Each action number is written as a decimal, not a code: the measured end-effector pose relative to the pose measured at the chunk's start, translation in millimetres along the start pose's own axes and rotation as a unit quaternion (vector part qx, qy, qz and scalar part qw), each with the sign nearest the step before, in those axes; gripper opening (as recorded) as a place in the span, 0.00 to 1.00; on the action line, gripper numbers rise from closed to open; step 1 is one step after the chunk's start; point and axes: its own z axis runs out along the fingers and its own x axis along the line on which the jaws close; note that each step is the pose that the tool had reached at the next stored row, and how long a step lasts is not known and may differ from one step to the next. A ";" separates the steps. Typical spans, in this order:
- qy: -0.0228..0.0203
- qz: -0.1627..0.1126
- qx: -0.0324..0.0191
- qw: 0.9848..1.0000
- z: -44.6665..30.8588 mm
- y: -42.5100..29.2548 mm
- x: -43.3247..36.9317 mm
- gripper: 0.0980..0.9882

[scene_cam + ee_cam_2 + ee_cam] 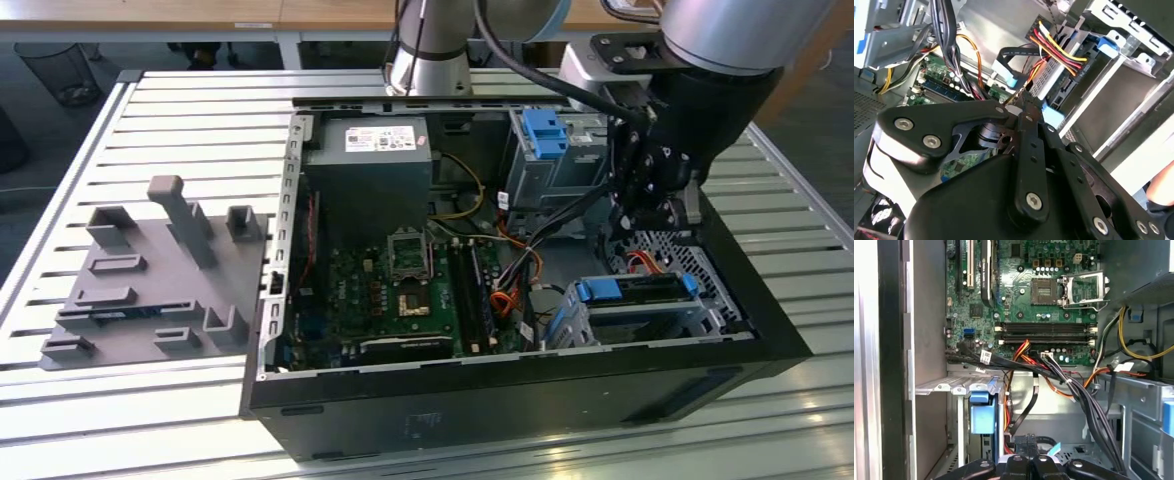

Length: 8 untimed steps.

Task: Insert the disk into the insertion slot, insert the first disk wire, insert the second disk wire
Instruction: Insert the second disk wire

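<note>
The disk [638,290] sits inside the insertion slot [647,322]. That is in the near corner of the computer case [400,410], on the exterior view's right. Red and yellow wires [1061,52] lie close to the disk. The gripper [1026,442] hangs inside the case, just past the far side of the disk. Its two fingers are pressed tight together. A thin wire may be pinched between them, but that is hard to see. The green board [1044,295] lies on the case floor, toward the exterior view's left.
</note>
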 end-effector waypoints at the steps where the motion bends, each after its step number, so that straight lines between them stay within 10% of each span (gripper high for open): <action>1: 0.000 0.000 0.000 1.000 -2.6 0.0 -0.4 0.01; 8: 0.000 0.000 0.000 1.000 -4.2 0.2 -7.3 0.01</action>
